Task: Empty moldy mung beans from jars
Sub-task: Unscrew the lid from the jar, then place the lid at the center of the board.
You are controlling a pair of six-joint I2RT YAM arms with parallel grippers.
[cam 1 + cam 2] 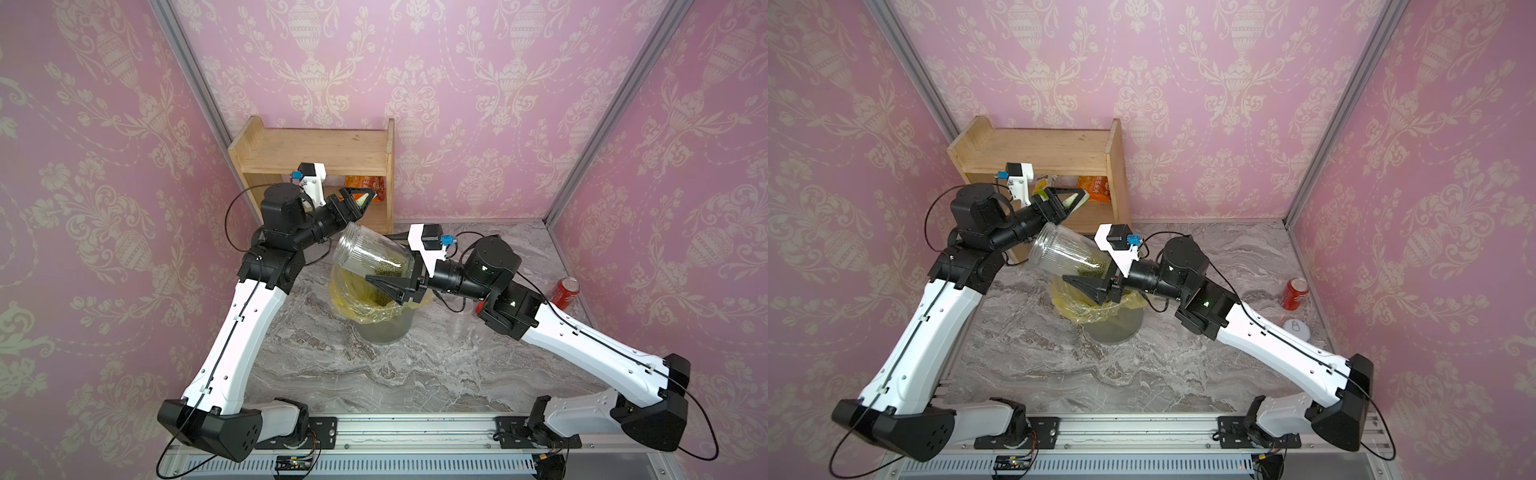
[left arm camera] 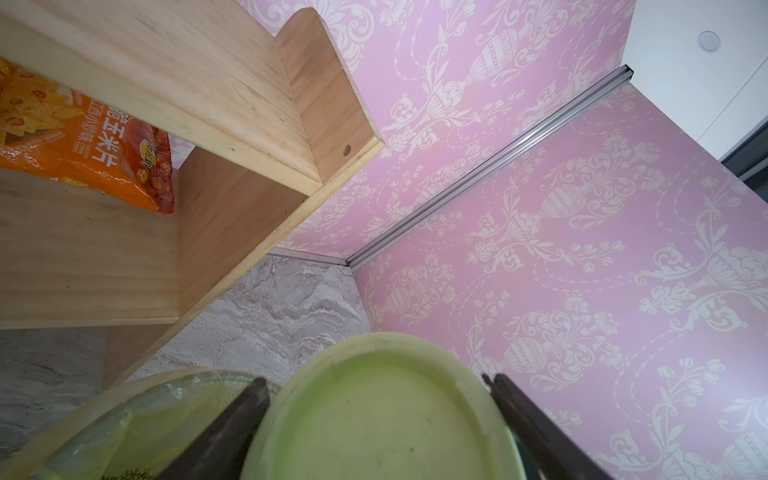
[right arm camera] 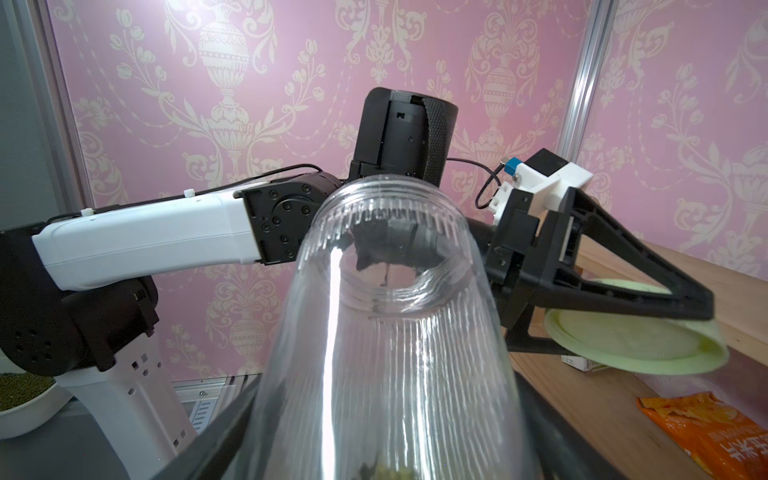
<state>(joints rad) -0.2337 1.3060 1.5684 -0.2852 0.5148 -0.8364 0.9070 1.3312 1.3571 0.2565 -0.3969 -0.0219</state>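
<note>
Clear ribbed jar of green beans clamped in right jaws; pale-green lid in left jaws.

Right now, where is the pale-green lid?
In both top views the lid is clamped in the left gripper, at the front of the wooden shelf, behind the tilted jar.

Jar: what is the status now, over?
Right hand shut on jar, tilted mouth-down over bin. Beans at its mouth end. Left hand holds lid, by shelf. Nothing blocks the bin.
</note>
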